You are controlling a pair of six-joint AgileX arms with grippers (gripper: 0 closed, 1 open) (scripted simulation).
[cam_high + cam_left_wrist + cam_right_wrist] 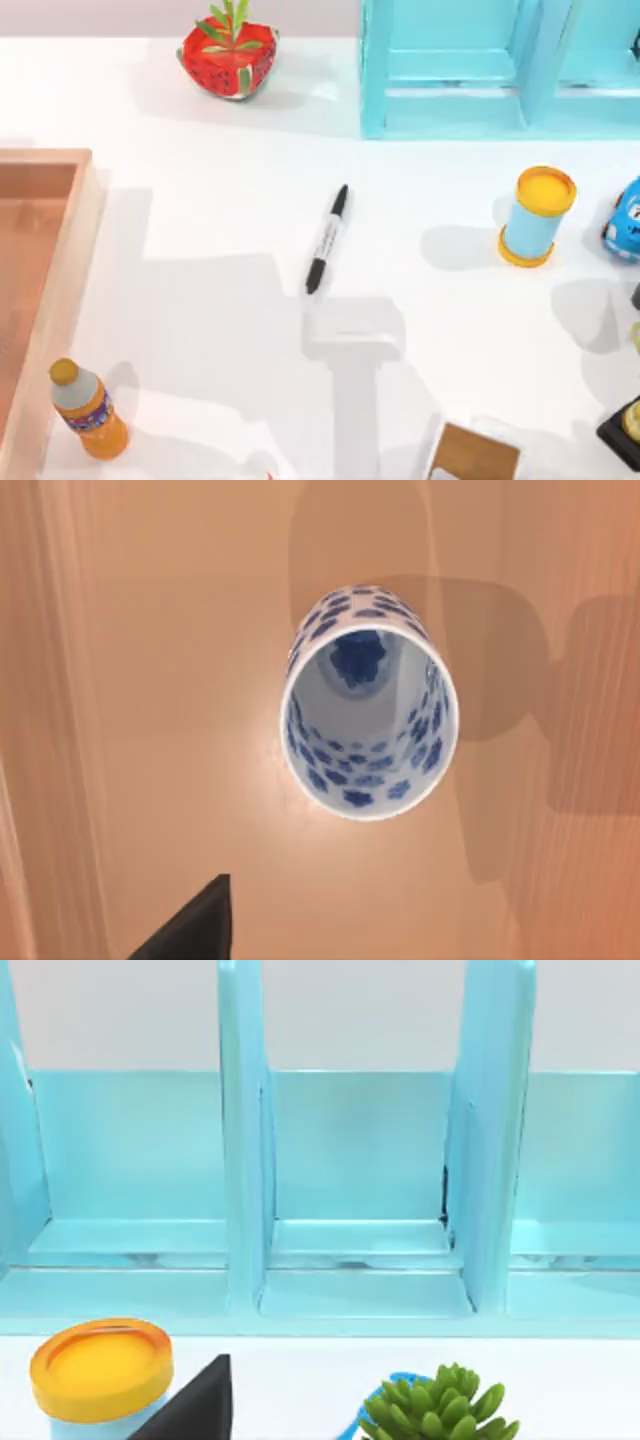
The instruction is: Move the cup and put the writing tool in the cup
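My left wrist hangs above the cup, upright in the wooden tray, lining up a grasp; grip state cannot tell.

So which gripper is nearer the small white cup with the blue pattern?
Left. The left gripper hangs right above the cup, which stands on a wooden surface. The right gripper faces the turquoise shelf rack, by the yellow-lidded cylinder.

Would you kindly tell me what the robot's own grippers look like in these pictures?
The left gripper appears as a plain, matte black wedge that tapers to a point, with flat faces and sharp edges. The right gripper looks the same in colour and shape. Cables and markings I cannot tell from these views.
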